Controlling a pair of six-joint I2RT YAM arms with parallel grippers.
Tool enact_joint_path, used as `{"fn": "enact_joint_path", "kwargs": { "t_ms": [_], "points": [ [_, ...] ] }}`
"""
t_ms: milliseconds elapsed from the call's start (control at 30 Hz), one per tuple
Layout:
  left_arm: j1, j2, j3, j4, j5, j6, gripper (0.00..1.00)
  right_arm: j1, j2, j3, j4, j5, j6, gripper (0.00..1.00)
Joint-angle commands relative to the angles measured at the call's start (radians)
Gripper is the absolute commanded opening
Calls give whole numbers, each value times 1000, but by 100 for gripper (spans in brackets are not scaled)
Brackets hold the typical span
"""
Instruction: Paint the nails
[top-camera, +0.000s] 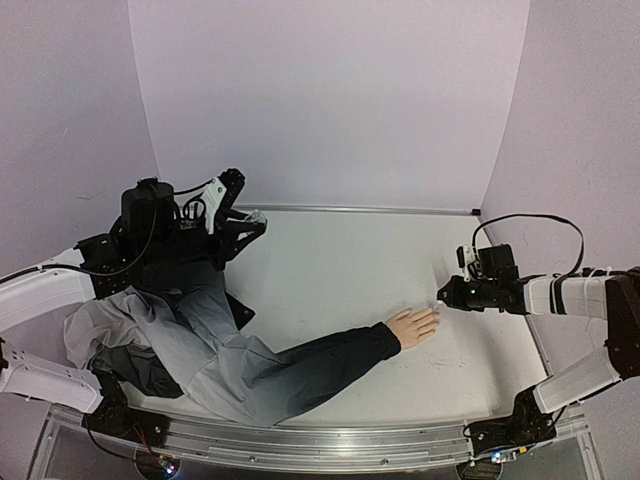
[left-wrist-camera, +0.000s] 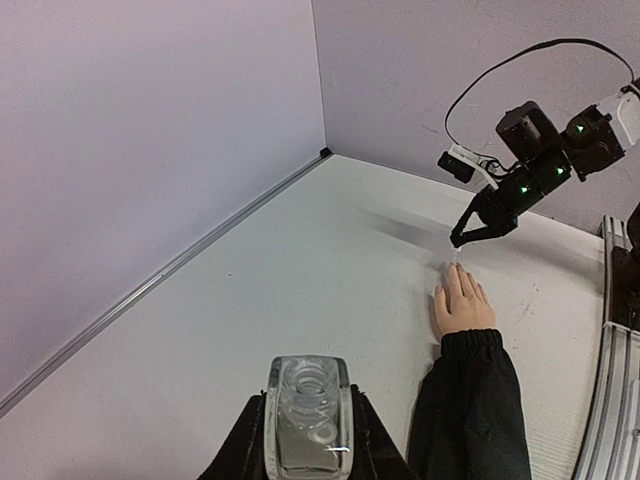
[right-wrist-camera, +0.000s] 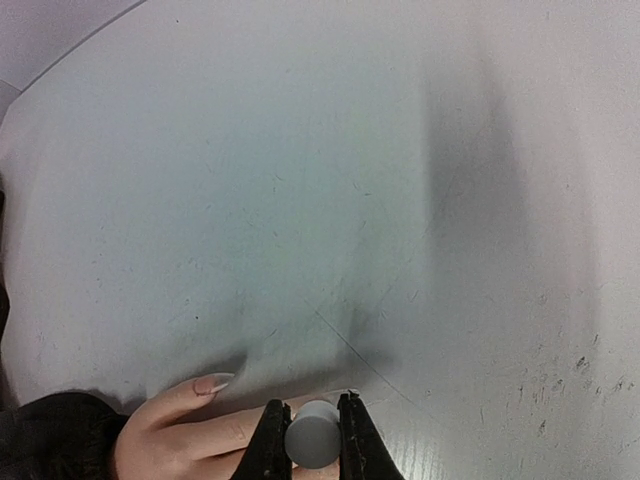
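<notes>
The pale mannequin hand (top-camera: 412, 326) lies flat at the end of a dark sleeve (top-camera: 320, 365), fingers pointing right. One of the nails (right-wrist-camera: 212, 383), pinkish, shows on the outermost finger; the others are hidden behind my right gripper. My right gripper (right-wrist-camera: 313, 425) is shut on a small round grey cap (right-wrist-camera: 313, 438) and hovers right over the fingertips (left-wrist-camera: 455, 270). Far back on the left, my left gripper (left-wrist-camera: 308, 440) is shut on a clear glass bottle (left-wrist-camera: 308, 400), well away from the hand.
A heap of grey and dark clothing (top-camera: 150, 340) covers the left of the white table under the left arm. A metal rail (top-camera: 330, 445) runs along the near edge. Pale walls close in at the back and on both sides.
</notes>
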Motion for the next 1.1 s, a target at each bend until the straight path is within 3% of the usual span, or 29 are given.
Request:
{"fn": "enact_joint_path", "kwargs": {
  "t_ms": [0,333,1067],
  "points": [
    [4,2,8,36,-6,16,0,-2,3,1,28,2,-9,0],
    [4,9,10,37,-5,17,0,-2,20,-1,54,-24,-9,0],
    [4,12,12,37,-2,22,0,-3,53,26,39,68,21,0]
  ]
}}
